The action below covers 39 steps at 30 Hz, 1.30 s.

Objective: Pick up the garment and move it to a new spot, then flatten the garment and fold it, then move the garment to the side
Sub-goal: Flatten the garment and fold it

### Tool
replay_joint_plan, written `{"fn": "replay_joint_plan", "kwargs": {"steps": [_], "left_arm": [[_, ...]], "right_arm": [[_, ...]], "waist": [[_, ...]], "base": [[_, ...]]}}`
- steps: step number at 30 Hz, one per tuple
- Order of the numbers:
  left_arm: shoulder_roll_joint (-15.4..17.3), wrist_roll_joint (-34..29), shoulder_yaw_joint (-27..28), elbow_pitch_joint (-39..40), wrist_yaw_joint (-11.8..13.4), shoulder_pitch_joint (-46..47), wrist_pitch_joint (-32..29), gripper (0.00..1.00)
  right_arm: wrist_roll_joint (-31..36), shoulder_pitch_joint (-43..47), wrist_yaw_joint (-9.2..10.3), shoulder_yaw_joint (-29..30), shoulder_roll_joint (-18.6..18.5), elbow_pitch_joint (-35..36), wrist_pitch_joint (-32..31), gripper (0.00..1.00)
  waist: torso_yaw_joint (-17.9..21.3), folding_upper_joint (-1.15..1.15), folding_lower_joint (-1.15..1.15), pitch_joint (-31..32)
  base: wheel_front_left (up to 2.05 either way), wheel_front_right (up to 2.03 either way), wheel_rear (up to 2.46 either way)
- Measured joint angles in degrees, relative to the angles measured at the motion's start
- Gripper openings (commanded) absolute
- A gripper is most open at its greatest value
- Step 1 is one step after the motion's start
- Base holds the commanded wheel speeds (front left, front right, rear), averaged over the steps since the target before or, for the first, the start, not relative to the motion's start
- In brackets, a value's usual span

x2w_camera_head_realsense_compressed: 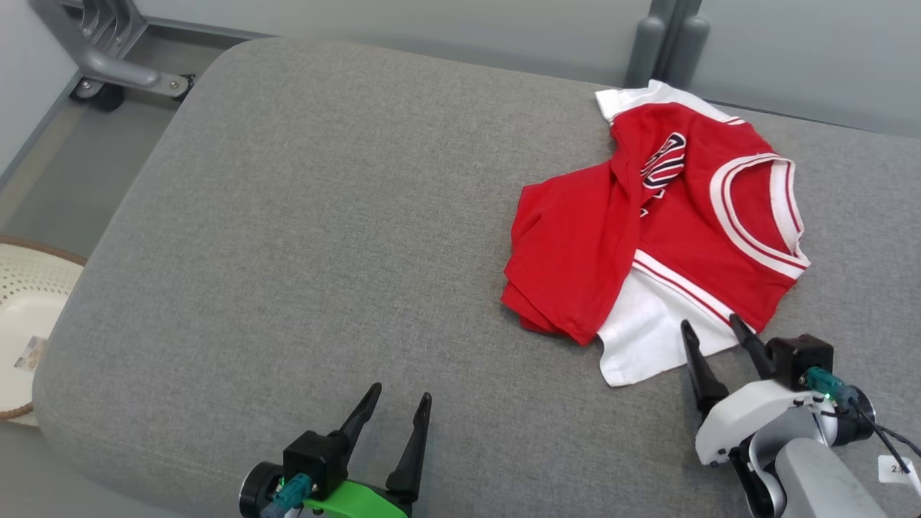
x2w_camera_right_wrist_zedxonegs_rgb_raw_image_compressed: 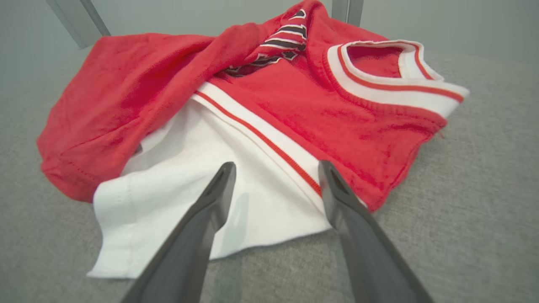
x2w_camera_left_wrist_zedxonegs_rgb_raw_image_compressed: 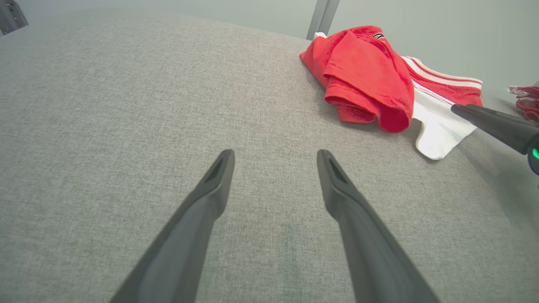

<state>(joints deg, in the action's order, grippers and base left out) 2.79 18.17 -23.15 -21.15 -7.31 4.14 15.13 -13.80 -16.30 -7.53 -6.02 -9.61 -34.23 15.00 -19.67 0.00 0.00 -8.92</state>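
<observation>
One red-and-white shirt (x2w_camera_head_realsense_compressed: 669, 237) lies crumpled on the grey bench (x2w_camera_head_realsense_compressed: 324, 216), toward its far right side. There are two tools. The left tool (x2w_camera_head_realsense_compressed: 401, 394) stands open over bare bench, well apart from the shirt. The right tool (x2w_camera_head_realsense_compressed: 712, 322) is spread open at the shirt's white near edge, gripping nothing. The dark striped lettering on the chest is folded over and unreadable.

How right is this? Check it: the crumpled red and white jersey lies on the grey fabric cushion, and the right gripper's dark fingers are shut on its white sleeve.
Wrong: the right gripper is open, not shut. The right wrist view shows its fingers spread apart over the white sleeve, gripping nothing. The red and white jersey does lie on the grey fabric cushion.
</observation>
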Motion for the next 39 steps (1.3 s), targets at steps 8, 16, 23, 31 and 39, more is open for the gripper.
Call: {"fn": "replay_joint_plan", "kwargs": {"steps": [8,16,23,31,39], "left_arm": [[0.0,-0.1,-0.9,-1.0,0.0,-1.4,0.0,1.00],[0.0,-0.1,-0.3,-1.1,-0.1,-1.4,0.0,1.00],[0.0,-0.1,0.0,-1.2,-0.1,-1.5,0.0,1.00],[0.0,-0.1,1.1,-0.7,-0.1,-1.5,0.0,1.00],[0.0,0.1,0.5,0.6,-0.1,-1.9,0.0,1.00]], "right_arm": [[-1.1,4.1,0.00,-2.5,3.3,-3.2,0.0,1.00],[-2.0,3.4,0.00,-3.9,5.0,-7.2,0.1,1.00],[-3.5,0.1,0.07,-6.3,5.7,-11.2,0.3,0.88],[-3.8,-0.3,-0.03,-6.5,4.9,-11.8,0.2,0.00],[-3.7,5.5,-0.03,-3.5,0.6,-7.4,0.2,0.00]], "waist": [[2.3,0.00,0.00,4.5],[0.6,0.00,0.00,4.4],[-0.5,0.00,0.00,3.5],[0.4,0.00,0.00,4.0],[5.4,0.00,0.00,5.3]], "base": [[0.00,0.00,0.00],[0.00,0.00,0.00],[0.00,0.00,0.00],[0.00,0.00,0.00],[0.00,0.00,0.00]]}}
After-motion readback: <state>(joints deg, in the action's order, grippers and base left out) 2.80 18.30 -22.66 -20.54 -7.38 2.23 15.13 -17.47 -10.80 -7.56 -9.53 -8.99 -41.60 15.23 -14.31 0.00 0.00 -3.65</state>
